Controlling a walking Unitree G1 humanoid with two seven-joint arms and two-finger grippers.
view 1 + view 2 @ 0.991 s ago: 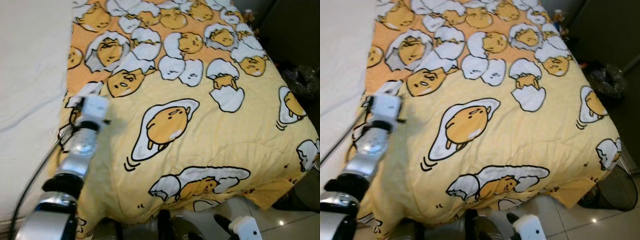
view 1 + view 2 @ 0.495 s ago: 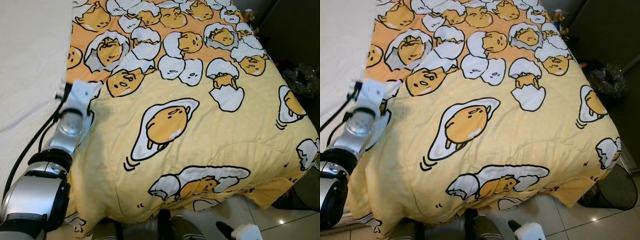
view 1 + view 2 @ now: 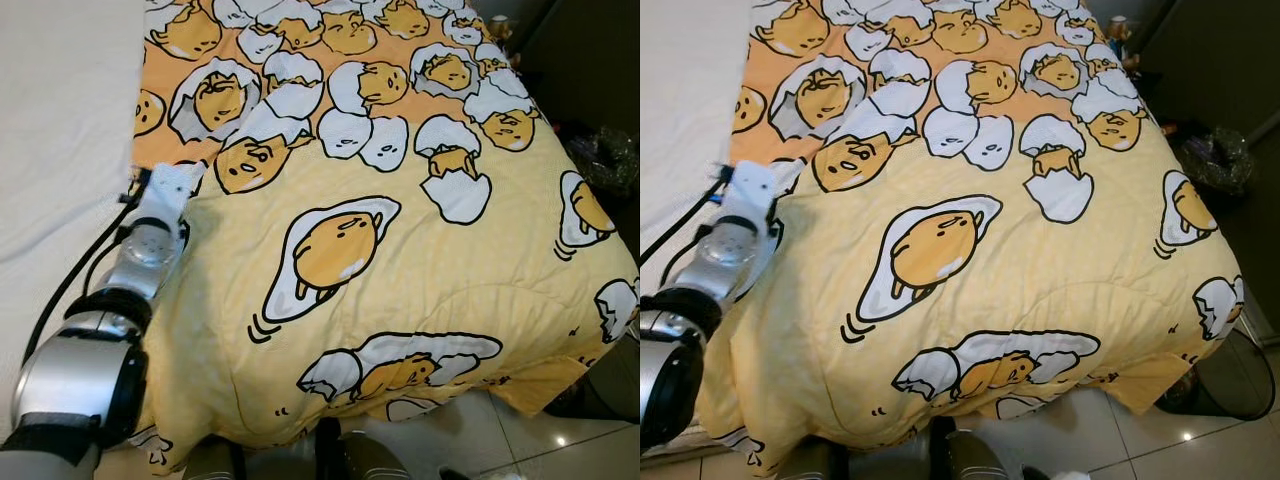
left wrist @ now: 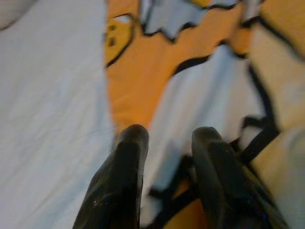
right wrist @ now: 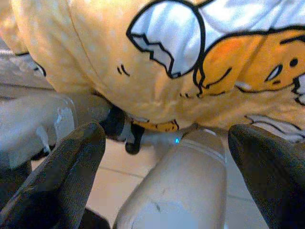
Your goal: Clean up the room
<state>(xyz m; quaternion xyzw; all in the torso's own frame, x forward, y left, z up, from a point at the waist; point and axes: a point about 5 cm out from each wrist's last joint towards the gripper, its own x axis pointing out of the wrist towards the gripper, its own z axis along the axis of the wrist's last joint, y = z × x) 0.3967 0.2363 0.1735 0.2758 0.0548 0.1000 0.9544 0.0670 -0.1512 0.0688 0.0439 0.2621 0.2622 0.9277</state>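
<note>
A yellow egg-print comforter (image 3: 400, 250) is spread over the bed, hanging off its near end above tiled floor (image 3: 1160, 435). White sheet (image 3: 60, 150) is exposed at left. There the left gripper (image 4: 164, 143), narrowly parted, is pressed on the comforter's edge. The right gripper (image 5: 164, 143) is held wide open, empty, near the floor.

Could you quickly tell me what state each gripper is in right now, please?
Left gripper: jaws slightly apart, holding nothing, at the yellow blanket's edge by the white sheet.
Right gripper: jaws wide open, empty, near the floor.
</note>
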